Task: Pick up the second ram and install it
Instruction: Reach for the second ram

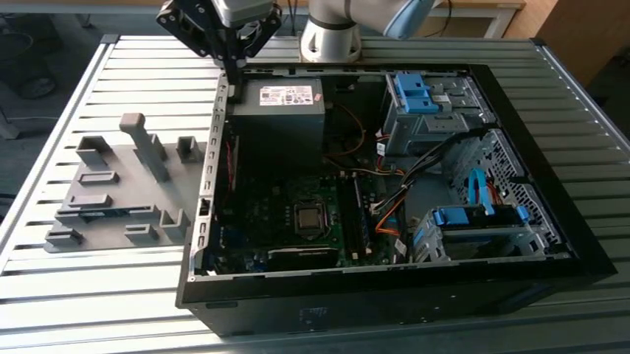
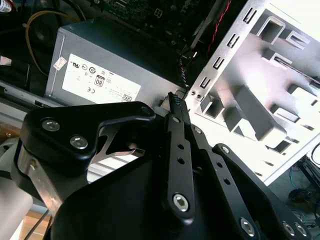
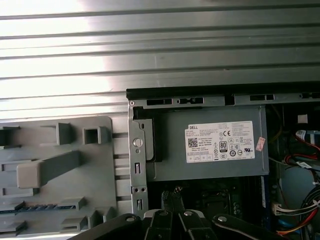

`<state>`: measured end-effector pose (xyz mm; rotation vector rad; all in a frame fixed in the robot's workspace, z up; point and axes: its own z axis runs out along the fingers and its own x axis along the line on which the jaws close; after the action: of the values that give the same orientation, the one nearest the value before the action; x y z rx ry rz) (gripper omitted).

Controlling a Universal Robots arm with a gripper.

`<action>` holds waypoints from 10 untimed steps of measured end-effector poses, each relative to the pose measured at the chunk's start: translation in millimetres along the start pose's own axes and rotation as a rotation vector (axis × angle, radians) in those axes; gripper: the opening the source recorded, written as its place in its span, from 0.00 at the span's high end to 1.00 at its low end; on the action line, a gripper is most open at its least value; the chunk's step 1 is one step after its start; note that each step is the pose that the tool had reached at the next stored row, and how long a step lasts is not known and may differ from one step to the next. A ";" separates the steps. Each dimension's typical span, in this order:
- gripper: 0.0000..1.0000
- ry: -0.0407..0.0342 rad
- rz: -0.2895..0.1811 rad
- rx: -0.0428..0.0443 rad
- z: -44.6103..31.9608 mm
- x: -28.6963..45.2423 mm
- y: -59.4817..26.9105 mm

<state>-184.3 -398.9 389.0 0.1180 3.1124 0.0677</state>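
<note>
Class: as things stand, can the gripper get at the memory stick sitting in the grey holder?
Probably yes: the stick sits uncovered in the holder beside the case, nothing above it; the gripper hangs over the case edge.

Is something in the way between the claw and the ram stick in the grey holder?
Yes. The case wall stands between the claw and the grey holder where the ram stick lies. A tall grey post rises near that path too. Nothing covers the stick itself.

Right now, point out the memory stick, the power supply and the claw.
memory stick [image 3: 35,206], first wrist view, its blue edge.
power supply [image 3: 220,142], first wrist view, its label.
claw [image 2: 172,99], second wrist view, fingertips.
</note>
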 end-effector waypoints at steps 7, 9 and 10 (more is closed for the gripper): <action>0.89 0.0000 0.000 0.0000 0.6 4.9 -0.4; 0.89 0.0001 0.000 0.0001 0.7 6.2 -0.5; 0.89 0.0000 0.000 0.0000 0.8 6.8 -0.6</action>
<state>-191.1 -398.9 388.0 0.1179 3.1125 0.0677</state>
